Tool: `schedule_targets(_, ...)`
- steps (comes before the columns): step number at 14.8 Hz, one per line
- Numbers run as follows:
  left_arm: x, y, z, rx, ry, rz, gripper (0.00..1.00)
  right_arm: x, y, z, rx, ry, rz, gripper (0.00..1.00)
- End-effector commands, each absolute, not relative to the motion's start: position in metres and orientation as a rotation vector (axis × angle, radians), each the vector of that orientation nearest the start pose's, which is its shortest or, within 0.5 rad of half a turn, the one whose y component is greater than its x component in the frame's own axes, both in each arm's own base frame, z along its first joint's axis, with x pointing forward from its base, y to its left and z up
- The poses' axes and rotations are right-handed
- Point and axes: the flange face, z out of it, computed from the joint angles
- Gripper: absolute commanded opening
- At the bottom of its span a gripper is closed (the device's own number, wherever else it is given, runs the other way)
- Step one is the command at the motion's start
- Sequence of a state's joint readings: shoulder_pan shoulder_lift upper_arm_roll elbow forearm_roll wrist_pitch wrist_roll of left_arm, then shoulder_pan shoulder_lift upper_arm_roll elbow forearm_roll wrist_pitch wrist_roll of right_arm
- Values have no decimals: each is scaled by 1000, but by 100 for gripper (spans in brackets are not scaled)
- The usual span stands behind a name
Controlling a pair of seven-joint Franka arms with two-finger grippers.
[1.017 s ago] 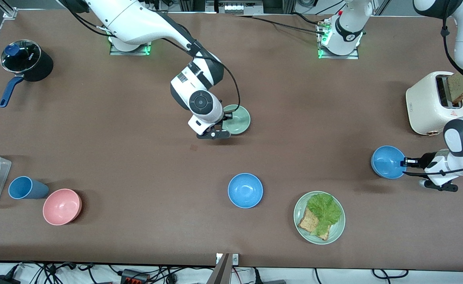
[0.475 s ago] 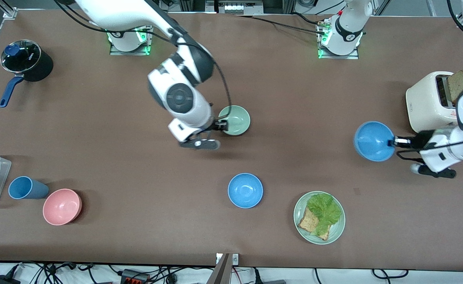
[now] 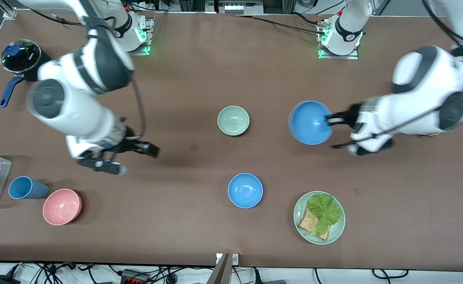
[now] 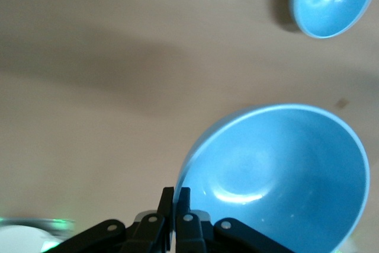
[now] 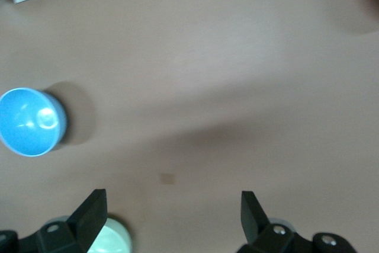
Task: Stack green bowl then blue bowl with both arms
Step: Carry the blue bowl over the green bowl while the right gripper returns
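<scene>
Blue bowl (image 4: pixel 278 182) in left hand (image 4: pixel 175 217)

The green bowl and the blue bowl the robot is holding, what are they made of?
The green bowl looks like smooth matte plastic: its pale mint colour is even and shows hardly any shine. The blue bowl, pinched at its rim by the left gripper, also looks like plastic, but glossier: soft white highlights glint inside it. It could be melamine; looks alone cannot tell.
</scene>
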State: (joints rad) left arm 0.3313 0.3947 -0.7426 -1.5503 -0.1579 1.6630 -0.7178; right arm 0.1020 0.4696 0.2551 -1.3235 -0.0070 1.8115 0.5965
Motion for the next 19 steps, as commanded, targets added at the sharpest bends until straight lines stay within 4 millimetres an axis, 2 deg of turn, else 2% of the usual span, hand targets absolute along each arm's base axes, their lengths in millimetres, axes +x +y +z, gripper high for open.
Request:
schedule_targets(1,554,-304,426,-3256,-798,575,0,662,158,487,-3062,381,108,100)
schedule_targets(2,539,-334,407,-3261,-826,546,0,660,132,507,-3070,373,75,100)
schedule_targets(3,532,-350,390,-3271,-854,535,0,662,111,516,-3084,330,51,100)
schedule_targets(6,511,-374,352,-3276,-814,461,0,659,43,539,-3131,147,17,100)
schedule_targets(8,498,-394,330,-3284,-820,409,0,648,3,557,-3140,113,23,100)
schedule_targets(9,495,-400,322,-3280,-783,392,0,641,-9,564,-3141,116,42,100)
schedule_targets(10,497,-399,314,-3270,-763,363,0,636,-20,572,-3144,108,50,100)
schedule_targets(13,493,-405,302,-3257,-739,345,0,628,-48,579,-3153,80,76,100)
schedule_targets(15,489,-409,296,-3256,-709,351,0,617,-48,586,-3153,61,112,100)
schedule_targets(16,487,-412,290,-3251,-687,354,0,611,-42,587,-3156,64,137,100)
schedule_targets(19,480,-419,285,-3248,-659,361,0,602,-38,582,-3160,60,106,100)
